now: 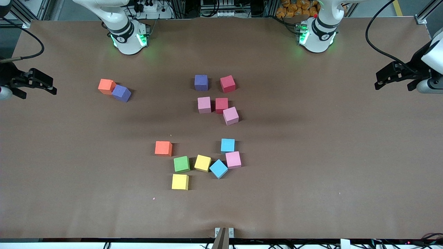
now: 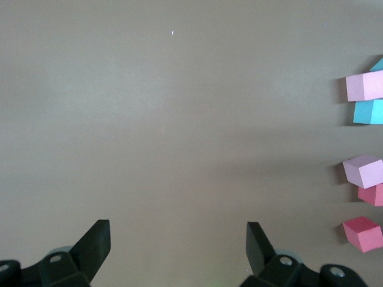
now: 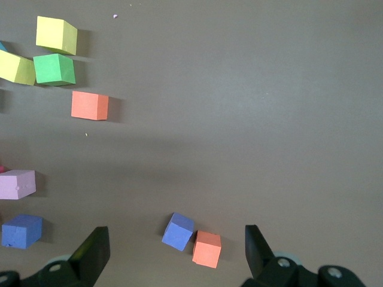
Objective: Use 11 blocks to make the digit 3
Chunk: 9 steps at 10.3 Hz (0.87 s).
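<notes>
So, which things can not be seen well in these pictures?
- Left wrist view: upper sky blue block and red block are cut by the picture's edge.
- Right wrist view: yellow block is cut by the edge; a red sliver shows beside the pink block.
- Front view: right gripper and left gripper sit open at the table ends, their arms cropped.

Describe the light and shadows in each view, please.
Front view: even light, soft broad shadow bands across the table, green glow at both arm bases. Left wrist view: pink block slightly washed out. Right wrist view: orange block casts a short soft shadow.
</notes>
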Tool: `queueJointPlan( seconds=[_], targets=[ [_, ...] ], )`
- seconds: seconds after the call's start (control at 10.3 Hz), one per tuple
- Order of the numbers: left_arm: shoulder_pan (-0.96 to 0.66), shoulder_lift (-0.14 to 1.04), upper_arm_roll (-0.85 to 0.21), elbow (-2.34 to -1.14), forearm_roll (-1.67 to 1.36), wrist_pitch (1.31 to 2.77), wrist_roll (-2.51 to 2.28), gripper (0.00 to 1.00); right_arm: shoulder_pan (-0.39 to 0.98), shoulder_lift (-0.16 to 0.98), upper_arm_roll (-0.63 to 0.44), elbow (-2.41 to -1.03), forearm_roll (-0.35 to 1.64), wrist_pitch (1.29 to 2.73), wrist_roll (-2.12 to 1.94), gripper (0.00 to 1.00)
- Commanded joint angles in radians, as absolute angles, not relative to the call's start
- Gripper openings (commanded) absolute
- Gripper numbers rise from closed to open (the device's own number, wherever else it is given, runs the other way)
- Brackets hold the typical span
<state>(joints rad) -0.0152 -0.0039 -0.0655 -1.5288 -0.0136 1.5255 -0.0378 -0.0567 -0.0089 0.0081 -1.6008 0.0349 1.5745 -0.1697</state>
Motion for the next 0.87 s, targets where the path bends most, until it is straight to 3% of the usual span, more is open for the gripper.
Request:
queueJointPlan(
  seconds=[0.0, 0.78],
  targets=[
    [-0.014, 0.003, -0.069, -1.514, -0.018, 1.5, -0.026, 1.0, -0.08, 0.017, 0.031, -1.575, 0.037, 1.555, -0.167, 1.0],
    [-0.018, 0.002, -0.069, -1.517, -0.017, 1.442, -0.028, 1.0, -0.04, 0.081, 0.032, -1.655, 0.044, 1.591, -0.176, 1.0]
  ],
)
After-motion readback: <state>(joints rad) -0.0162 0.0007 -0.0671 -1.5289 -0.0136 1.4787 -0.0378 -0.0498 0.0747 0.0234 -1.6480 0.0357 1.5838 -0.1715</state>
